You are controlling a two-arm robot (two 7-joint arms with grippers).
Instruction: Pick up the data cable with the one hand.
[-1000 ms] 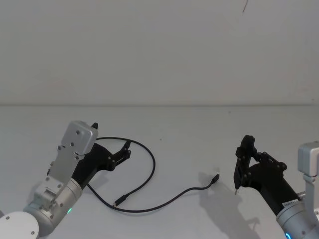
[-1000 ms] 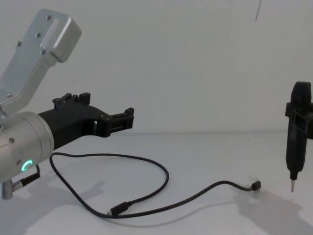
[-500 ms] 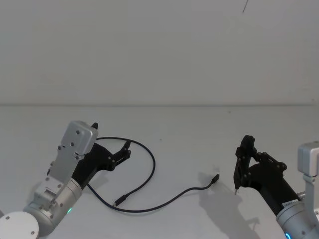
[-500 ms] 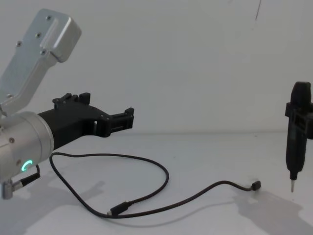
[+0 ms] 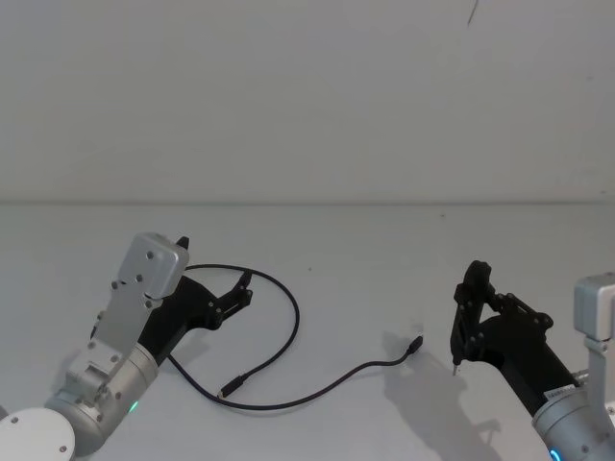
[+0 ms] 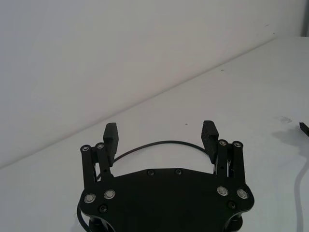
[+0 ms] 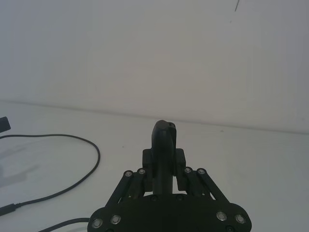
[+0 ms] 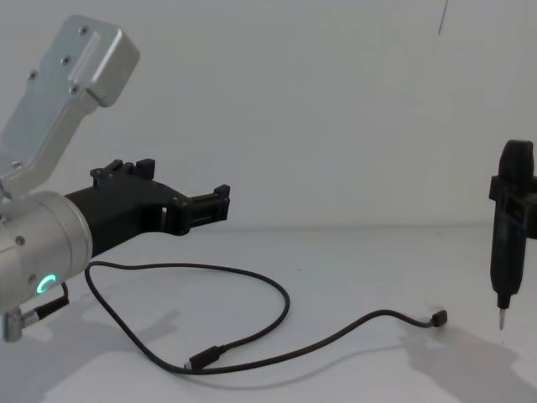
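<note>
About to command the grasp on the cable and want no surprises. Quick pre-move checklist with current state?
1. Left gripper open: ok.
2. Cable lying loose on table, ungrasped: ok.
3. Cable loop lies ahead of the fingers, between them in the left wrist view: ok.
4. Gripper low enough to close on cable: not ok; it sits well above the cable in the chest view.
5. Right gripper shut on tool, apart from cable end: ok.

Data cable (image 5: pixel 297 322): black, thin, laid slack on the white worktop (image 5: pixel 365 259) in an open loop (one plug lies inside the curve, the other out to the right).
Left gripper (image 6: pixel 159 129): black, fingers spread, held above the loop's left part, apart from it.
</note>
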